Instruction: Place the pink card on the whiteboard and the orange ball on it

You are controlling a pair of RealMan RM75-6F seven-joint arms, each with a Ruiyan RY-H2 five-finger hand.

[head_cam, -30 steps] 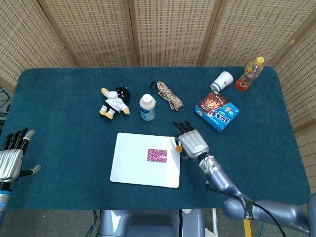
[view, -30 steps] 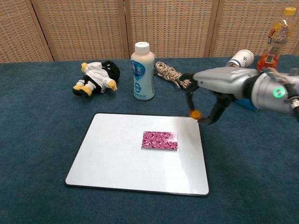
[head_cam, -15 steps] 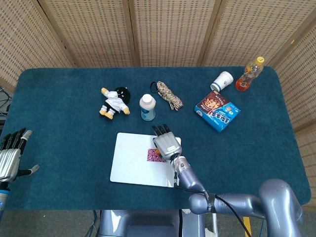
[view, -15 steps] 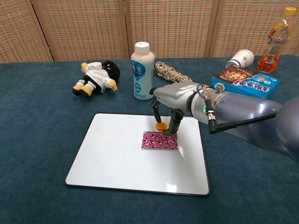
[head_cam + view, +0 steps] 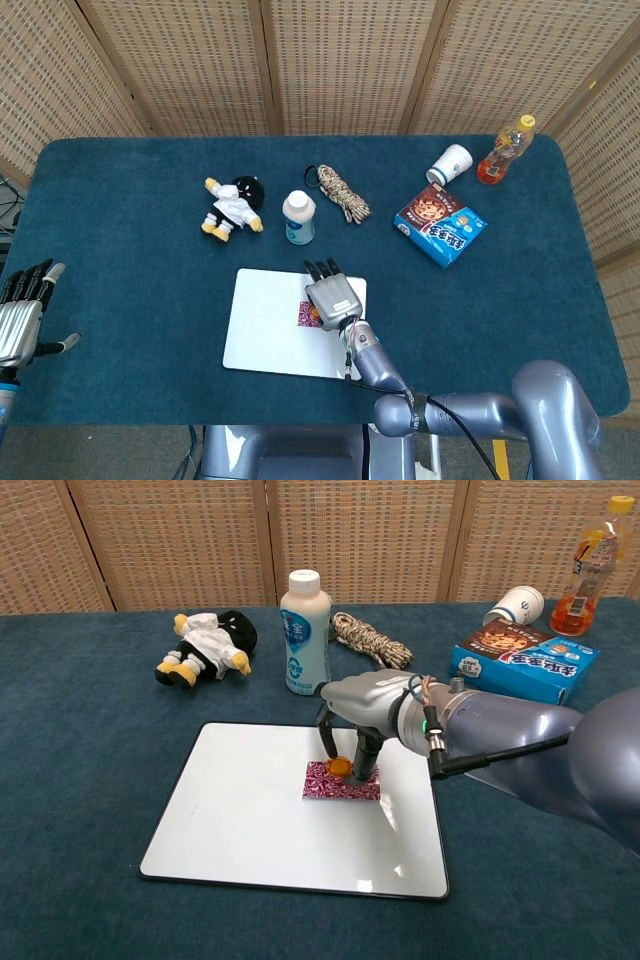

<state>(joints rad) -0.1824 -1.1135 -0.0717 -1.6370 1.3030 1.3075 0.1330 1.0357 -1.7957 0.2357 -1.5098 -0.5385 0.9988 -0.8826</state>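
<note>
The pink patterned card [image 5: 340, 783] lies flat near the middle of the whiteboard [image 5: 250, 820]. My right hand [image 5: 362, 710] hangs over the card and pinches the small orange ball [image 5: 338, 767] between its fingertips, the ball at or just above the card's upper edge. In the head view the right hand [image 5: 331, 298] covers most of the pink card [image 5: 303, 313] and the ball shows beside the hand. My left hand [image 5: 22, 312] rests far off at the table's left edge, fingers apart, holding nothing.
Behind the whiteboard [image 5: 270, 320] stand a white milk bottle [image 5: 305, 632], a plush doll [image 5: 207, 645] and a coil of rope [image 5: 368, 640]. At the far right are a blue snack box [image 5: 523, 660], a tipped paper cup [image 5: 517, 606] and an orange drink bottle [image 5: 591, 566].
My right hand carried the orange ball leftward from the whiteboard's right edge and lowered it onto the pink card. The left hand stayed still.
</note>
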